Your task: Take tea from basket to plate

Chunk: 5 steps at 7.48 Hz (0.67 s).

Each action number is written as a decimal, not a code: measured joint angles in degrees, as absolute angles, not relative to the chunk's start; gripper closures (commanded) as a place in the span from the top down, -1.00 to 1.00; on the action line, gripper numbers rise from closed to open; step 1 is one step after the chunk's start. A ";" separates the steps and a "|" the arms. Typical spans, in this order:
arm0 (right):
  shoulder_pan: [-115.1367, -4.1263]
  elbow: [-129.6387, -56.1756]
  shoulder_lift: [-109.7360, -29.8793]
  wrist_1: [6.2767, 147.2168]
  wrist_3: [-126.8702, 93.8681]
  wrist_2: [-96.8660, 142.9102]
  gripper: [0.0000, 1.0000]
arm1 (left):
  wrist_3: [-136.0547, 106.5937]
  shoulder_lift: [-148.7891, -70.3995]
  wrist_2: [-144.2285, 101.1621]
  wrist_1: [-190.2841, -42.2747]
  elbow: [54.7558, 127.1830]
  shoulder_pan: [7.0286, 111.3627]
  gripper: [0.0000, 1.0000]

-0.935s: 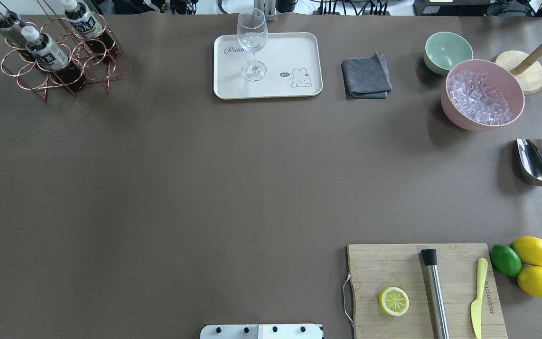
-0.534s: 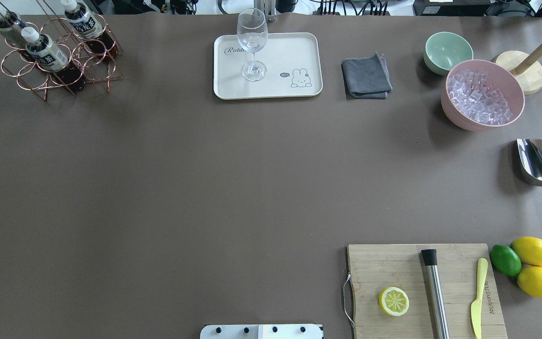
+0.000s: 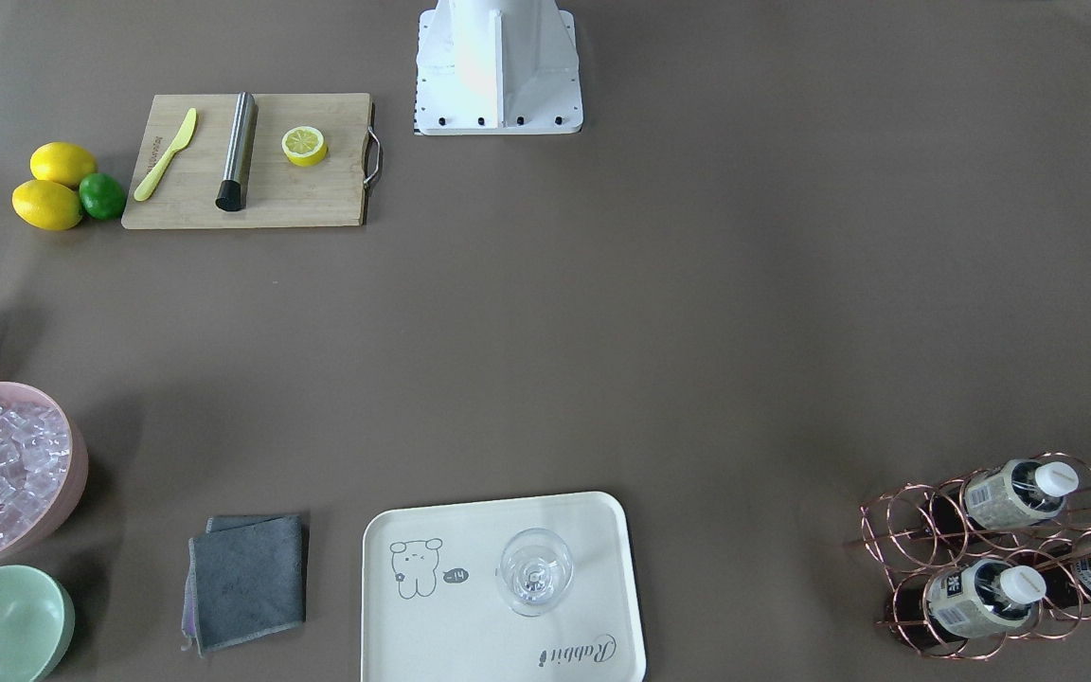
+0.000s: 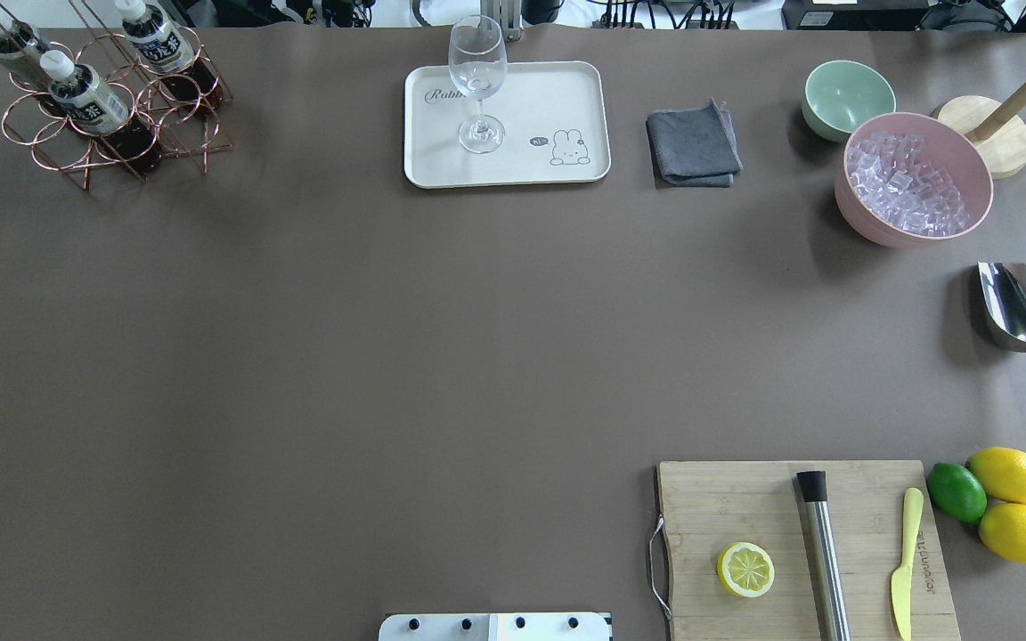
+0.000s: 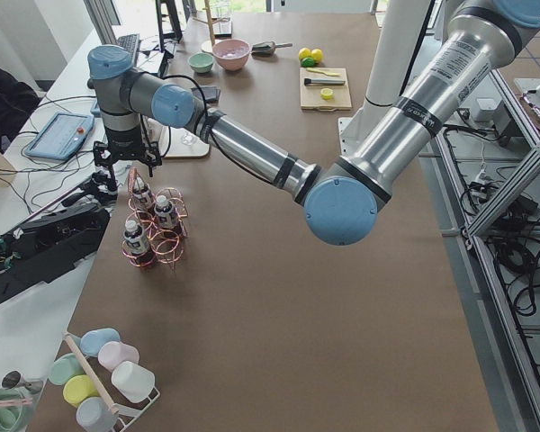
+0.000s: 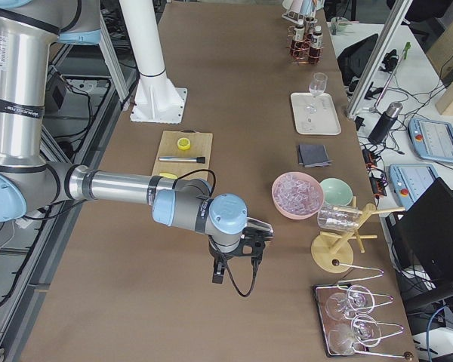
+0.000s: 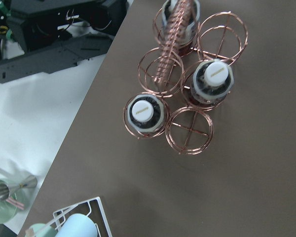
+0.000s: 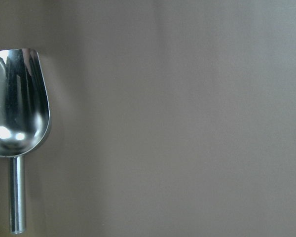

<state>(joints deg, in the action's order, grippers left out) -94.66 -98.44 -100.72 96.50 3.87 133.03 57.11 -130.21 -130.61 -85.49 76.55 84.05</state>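
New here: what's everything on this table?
Tea bottles: three, brown, in the basket.
Basket: one, copper, robot's far left.
Tray: one, cream, far middle.
Wine glass: one, clear, on the tray.
Cloth: one, grey, beside the tray.
Green bowl: one, far right.
Pink bowl: one, holding ice, beside it.
Scoop: one, steel, right edge.
Cutting board: one, wooden, near right; carries half lemon, steel rod, yellow knife.
Lemons: two, yellow, beside the board.
Lime: one, green, alongside.
Left claw: above the basket.
Right claw: near the scoop.
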 measured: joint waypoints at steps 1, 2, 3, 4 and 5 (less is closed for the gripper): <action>-94.66 -98.44 -100.75 96.50 3.87 133.05 0.99 | 56.90 -131.11 -130.61 -86.15 74.80 83.53 0.96; -94.66 -98.44 -100.75 96.50 3.87 133.06 0.99 | 56.64 -131.69 -130.61 -86.48 73.80 82.86 0.96; -94.66 -98.43 -100.75 96.50 3.87 133.06 0.99 | 56.46 -131.98 -130.60 -86.72 73.32 82.20 0.96; -94.66 -98.40 -100.77 96.50 3.87 133.06 0.99 | 56.30 -132.07 -130.57 -86.91 73.05 81.35 0.96; -94.66 -98.40 -100.81 96.50 3.87 133.03 0.99 | 56.21 -132.08 -130.58 -87.15 72.93 80.69 0.95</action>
